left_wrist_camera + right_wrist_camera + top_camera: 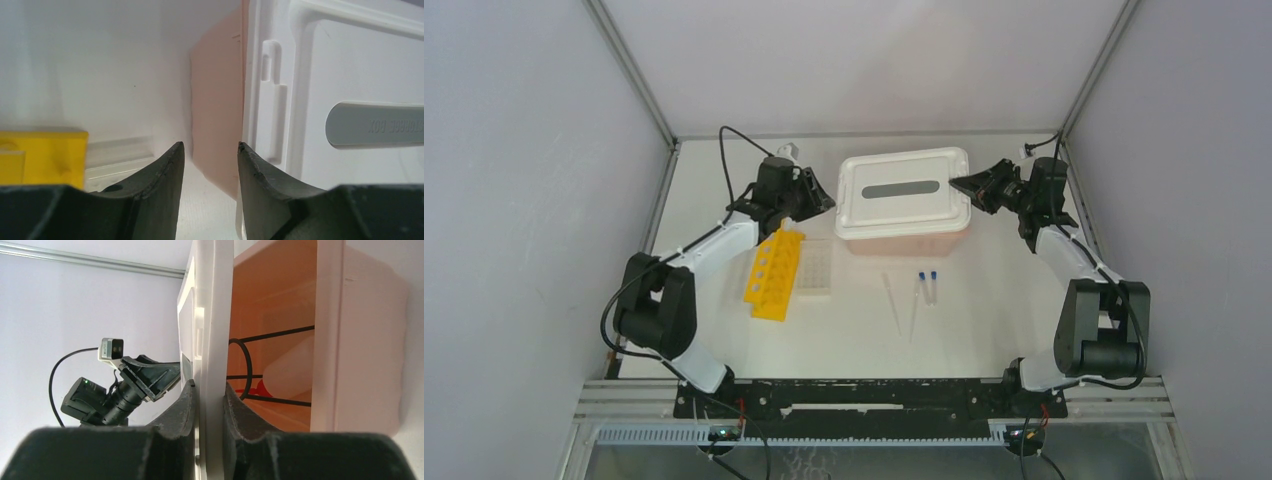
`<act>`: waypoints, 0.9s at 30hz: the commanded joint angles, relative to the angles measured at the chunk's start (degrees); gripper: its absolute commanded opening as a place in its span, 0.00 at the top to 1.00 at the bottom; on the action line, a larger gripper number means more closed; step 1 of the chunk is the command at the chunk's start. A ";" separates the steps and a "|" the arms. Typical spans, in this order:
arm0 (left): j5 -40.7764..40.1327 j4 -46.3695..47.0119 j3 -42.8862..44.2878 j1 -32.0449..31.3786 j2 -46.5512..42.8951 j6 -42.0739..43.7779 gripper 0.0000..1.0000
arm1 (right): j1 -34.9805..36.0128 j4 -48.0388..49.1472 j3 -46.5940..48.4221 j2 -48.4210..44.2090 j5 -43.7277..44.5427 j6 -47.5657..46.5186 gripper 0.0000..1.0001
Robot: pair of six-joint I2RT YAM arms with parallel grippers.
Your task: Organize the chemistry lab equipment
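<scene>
The yellow tube rack (776, 272) lies left of centre, with the small clear grid rack (816, 268) beside it; both show low in the left wrist view, yellow rack (45, 155), clear rack (117, 150). Two blue-capped tubes (927, 285) and two thin droppers (892, 303) lie in front of the tub. The squeeze bottle (292, 367) with its red nozzle lies inside the pink tub (360, 340). My right gripper (959, 185) (209, 385) is shut on the right edge of the white lid (212, 315), which stands raised off the tub rim there. My left gripper (824, 195) (210, 145) is open and empty at the tub's left end.
The pink tub (904, 240) under the white lid (864, 205) stands at the back centre. Grey walls close in the table on the left, right and back. My left arm's wrist camera (111, 348) shows beyond the lid in the right wrist view.
</scene>
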 commanded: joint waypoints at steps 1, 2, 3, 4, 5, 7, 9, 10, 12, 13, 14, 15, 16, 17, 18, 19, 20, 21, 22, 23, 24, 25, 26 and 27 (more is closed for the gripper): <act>-0.21 -0.44 4.96 -1.33 0.83 1.36 0.52 | -1.00 -2.05 1.19 -1.48 5.70 -6.75 0.78; -0.28 -0.46 5.14 -1.50 0.99 1.33 0.52 | -1.00 -2.29 1.19 -1.56 5.95 -6.99 0.77; -0.29 -0.47 5.30 -1.68 1.01 1.33 0.52 | -1.00 -2.70 1.19 -1.70 6.33 -7.29 0.76; -0.37 -0.50 5.47 -1.85 1.13 1.39 0.52 | -1.00 -3.06 1.19 -1.80 6.72 -7.64 0.73; -0.54 -0.68 5.59 -1.95 1.25 1.46 0.52 | -1.00 -3.34 1.19 -1.91 6.96 -7.92 0.71; -0.74 -0.81 5.72 -2.14 1.34 1.46 0.52 | -1.00 -3.75 1.19 -2.01 7.30 -8.34 0.69; -0.64 -0.77 5.71 -2.31 1.38 1.35 0.52 | -1.09 -4.40 1.48 -2.09 7.90 -8.93 0.65; -0.69 -0.81 5.71 -2.44 1.42 1.35 0.52 | -1.02 -5.93 1.98 -2.11 8.45 -9.63 0.64; -0.91 -0.81 5.79 -2.57 1.34 1.42 0.52 | -1.00 -6.58 2.30 -2.41 9.25 -10.20 0.62; -0.88 -0.81 5.80 -2.59 1.35 1.34 0.52 | -1.00 -7.09 2.51 -2.56 9.71 -10.53 0.61; -0.89 -0.81 5.87 -2.64 1.35 1.33 0.52 | -1.00 -7.82 2.79 -2.83 10.25 -10.89 0.60; -0.88 -0.74 5.96 -2.68 1.42 1.33 0.52 | -1.00 -8.32 3.13 -3.08 10.61 -11.36 0.59; -0.89 -0.79 6.04 -2.77 1.35 1.33 0.52 | -1.00 -8.77 3.23 -3.27 11.05 -11.50 0.58; -0.93 -0.87 6.14 -2.84 1.38 1.33 0.52 | -1.00 -9.09 3.59 -3.34 11.43 -11.81 0.57; -1.02 -0.94 6.22 -2.90 1.44 1.33 0.52 | -1.00 -10.02 4.04 -3.42 11.76 -12.24 0.57; -1.02 -0.96 6.30 -2.94 1.53 1.33 0.52 | -1.00 -11.26 4.39 -3.51 12.01 -12.44 0.56; -1.10 -0.95 6.32 -3.02 1.35 1.33 0.52 | -1.00 -11.90 4.76 -3.59 12.40 -12.73 0.56; -1.16 -0.99 6.32 -3.03 1.39 1.33 0.52 | -1.00 -12.56 5.11 -3.67 12.90 -13.03 0.55; -1.16 -1.06 6.32 -3.03 1.38 1.33 0.52 | -1.00 -13.02 5.43 -3.76 13.38 -13.30 0.54; -1.20 -1.07 6.42 -3.03 1.41 1.39 0.52 | -1.00 -13.49 5.73 -3.86 13.77 -13.53 0.52; -1.16 -1.19 6.49 -3.11 1.38 1.46 0.52 | -0.96 -13.94 6.02 -3.95 14.08 -13.75 0.52; -1.20 -1.31 6.58 -3.12 1.34 1.50 0.52 | -0.92 -14.23 6.28 -4.03 14.35 -14.08 0.52; -1.28 -1.31 6.63 -3.08 1.42 1.50 0.52 | -0.92 -14.79 6.57 -3.97 14.66 -14.21 0.52; -1.27 -1.41 6.67 -3.12 1.43 1.56 0.52 | -0.85 -15.37 7.01 -3.89 14.99 -14.59 0.52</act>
